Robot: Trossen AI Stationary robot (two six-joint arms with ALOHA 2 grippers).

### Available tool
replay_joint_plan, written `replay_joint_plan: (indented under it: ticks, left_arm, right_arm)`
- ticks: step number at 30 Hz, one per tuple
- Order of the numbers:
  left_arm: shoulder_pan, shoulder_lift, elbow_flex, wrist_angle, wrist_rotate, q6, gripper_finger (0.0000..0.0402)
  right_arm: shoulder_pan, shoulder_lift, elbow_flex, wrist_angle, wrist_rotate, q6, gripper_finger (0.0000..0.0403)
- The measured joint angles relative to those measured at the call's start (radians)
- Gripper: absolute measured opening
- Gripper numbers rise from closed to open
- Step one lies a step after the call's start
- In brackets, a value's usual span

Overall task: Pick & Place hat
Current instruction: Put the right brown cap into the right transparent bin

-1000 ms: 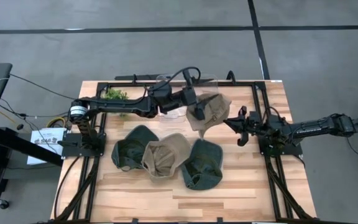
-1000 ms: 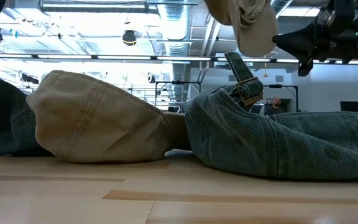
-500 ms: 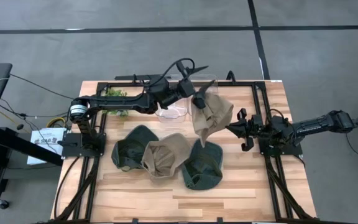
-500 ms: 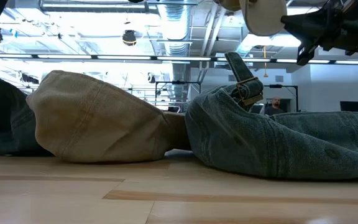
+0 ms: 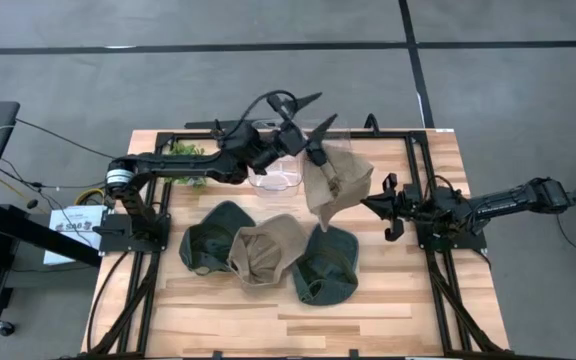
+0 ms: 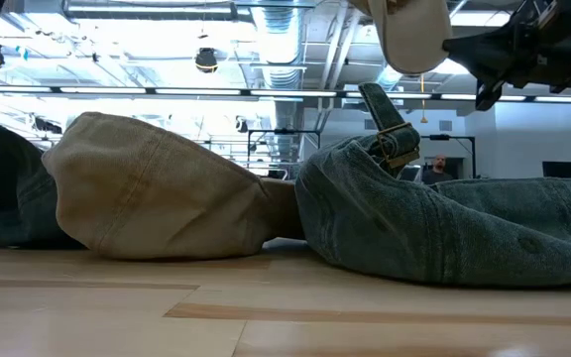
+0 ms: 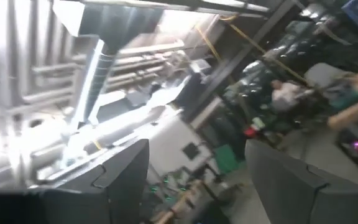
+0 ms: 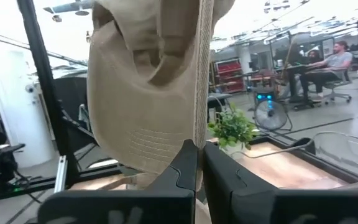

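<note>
The tan hat [image 5: 333, 185] was up in the air, hanging over the surface [image 5: 438, 310] just off centre toward 1 o'clock in the overhead shot. It drooped down crumpled, with its brim end pointing toward 6 o'clock. The left pincer [image 5: 303, 125] was above its top edge with its fingers spread wide. From overhead I honestly couldn't tell whether those fingers had any cloth between them, and its own wrist camera only showed the two dark fingers [image 7: 120, 177] far apart with blurry ceiling behind.

The right pincer [image 5: 376, 202] sat at roughly 3 o'clock from the hanging hat, right beside the cloth and clenched tight. In its wrist view the fingertips [image 8: 188, 165] were pressed together with the tan fabric hanging directly beyond them; whether they actually pinched any of it, I couldn't say.

Down on the surface three more hats lay in a row at about 6 o'clock from the hanging one: a dark green hat [image 5: 208, 240], another tan one [image 5: 268, 250] overlapping it, and a second dark green hat [image 5: 328, 265] touching that. A clear plastic bin [image 5: 273, 175] was toward 12 o'clock, with a little green plant [image 5: 183, 152] near the 11 o'clock corner.
</note>
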Motion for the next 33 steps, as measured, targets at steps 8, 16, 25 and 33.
replay_joint_plan:
  ticks: [8,16,25,33]
  left_arm:
    - [-0.013,-0.111,0.002,-0.002,-0.067,-0.025,0.0264]
    - [-0.087,-0.168,0.002,-0.216,0.073,-0.287,0.0264]
    - [-0.155,-0.075,0.001,-0.32,0.141,-0.316,0.0264]
    - [-0.151,0.037,0.001,-0.086,0.124,-0.108,0.0264]
  right_arm:
    - [0.0,0.0,0.0,-0.004,0.003,-0.009,0.0002]
    - [0.0,0.0,0.0,-0.021,0.125,-0.032,0.0002]
    - [0.0,0.0,0.0,-0.025,0.198,-0.043,0.0002]
    - [0.002,0.0,0.0,-0.029,0.217,-0.051,0.0002]
